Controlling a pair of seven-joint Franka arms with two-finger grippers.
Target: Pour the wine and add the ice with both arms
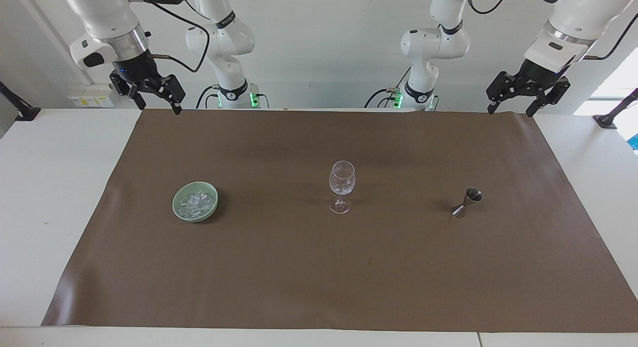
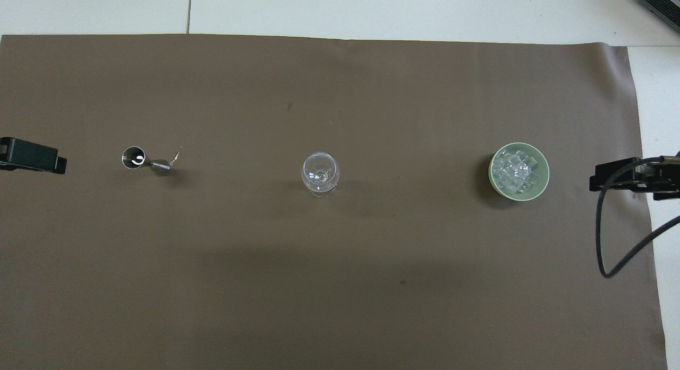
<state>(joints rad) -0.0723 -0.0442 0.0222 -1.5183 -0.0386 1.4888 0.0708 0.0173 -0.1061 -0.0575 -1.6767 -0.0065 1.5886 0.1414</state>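
The left claw (image 1: pixel 527 98) hangs in the air at the upper right of the facing view, over the top edge of the brown mat (image 1: pixel 319 267). Its fingers are spread wide open and it holds nothing. The right claw (image 1: pixel 149 93) hangs at the upper left of the same view, over the mat's top corner. It is wide open too, and empty. Both white arms are up and waiting.

In the overhead view only a bit of each claw shows: the left claw (image 2: pixel 32 155) at the left edge and the right claw (image 2: pixel 632 174) at the right edge.

The mat lies on the white bench (image 1: pixel 45 197). Three things stand on it in a row across the middle of the frame. The ice (image 1: pixel 196 201) is a little pile of clear chunks in a pale green bowl (image 1: pixel 179 210), left of the middle in the facing view. A clear glass with a stem (image 1: pixel 342 185) stands upright in the middle. A small shiny metal measuring cup (image 1: pixel 467 202) stands to the right of it. The three things are well apart from each other and from both claws.
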